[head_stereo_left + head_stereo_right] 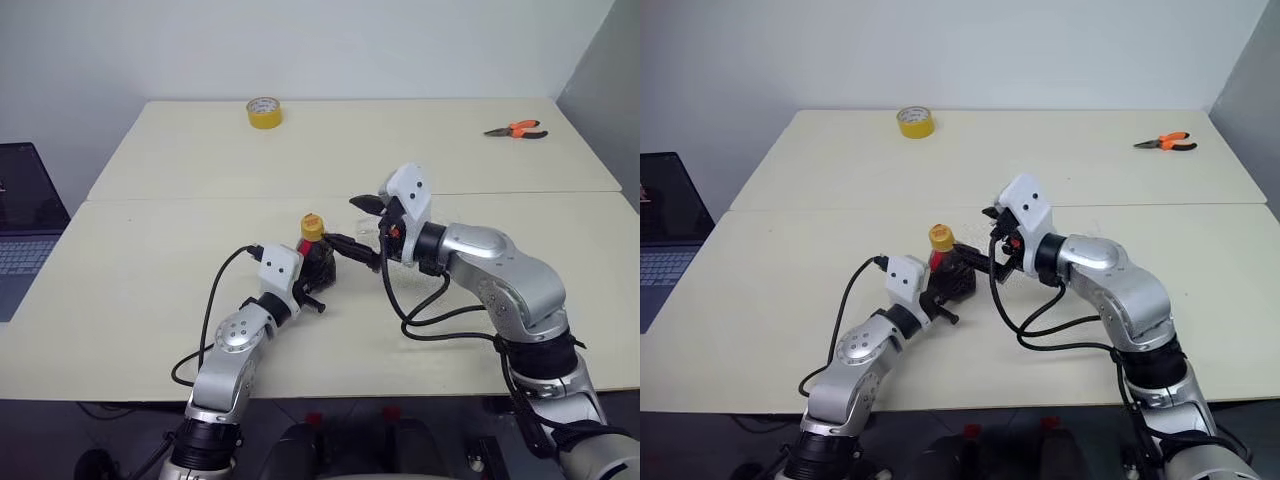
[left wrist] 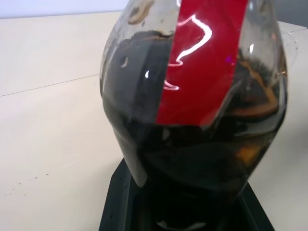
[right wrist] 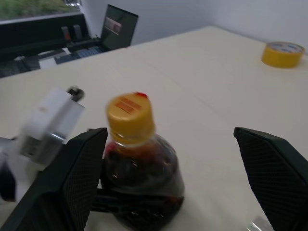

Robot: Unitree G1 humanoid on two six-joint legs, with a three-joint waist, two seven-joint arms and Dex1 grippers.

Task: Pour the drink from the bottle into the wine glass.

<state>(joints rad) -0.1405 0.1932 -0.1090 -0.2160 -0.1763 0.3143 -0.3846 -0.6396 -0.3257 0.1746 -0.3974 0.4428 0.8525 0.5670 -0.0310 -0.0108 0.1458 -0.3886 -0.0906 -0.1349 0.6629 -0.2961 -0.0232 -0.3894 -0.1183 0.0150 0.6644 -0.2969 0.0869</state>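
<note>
a pale bench (image 1: 150,290) carried the scene. the left jaws (image 1: 322,272) were pinched tight on the belly of a small clear bottle (image 1: 318,256), which stood upright between them with its yellow cap (image 1: 313,225) on top. from the left wrist, the bottle's red label (image 2: 204,62) and the dark, nearly black drink (image 2: 139,86) inside pressed close against the lens, with the black fingers (image 2: 120,202) at its base.

the right jaws (image 3: 178,183) were spread wide and level, pointing at the bottle from its other side. from the right wrist, the capped bottle sat just inside one finger (image 3: 72,178), with the other finger (image 3: 274,173) well apart from it. whether either right finger touched the bottle could not be told.

beyond the jaws, far across the bench, lay a roll of yellow tape (image 1: 264,112), and off to the right of it a pair of orange-handled pliers (image 1: 516,130). a laptop (image 1: 25,225) sat beside the bench, well to the left of the left jaws.
</note>
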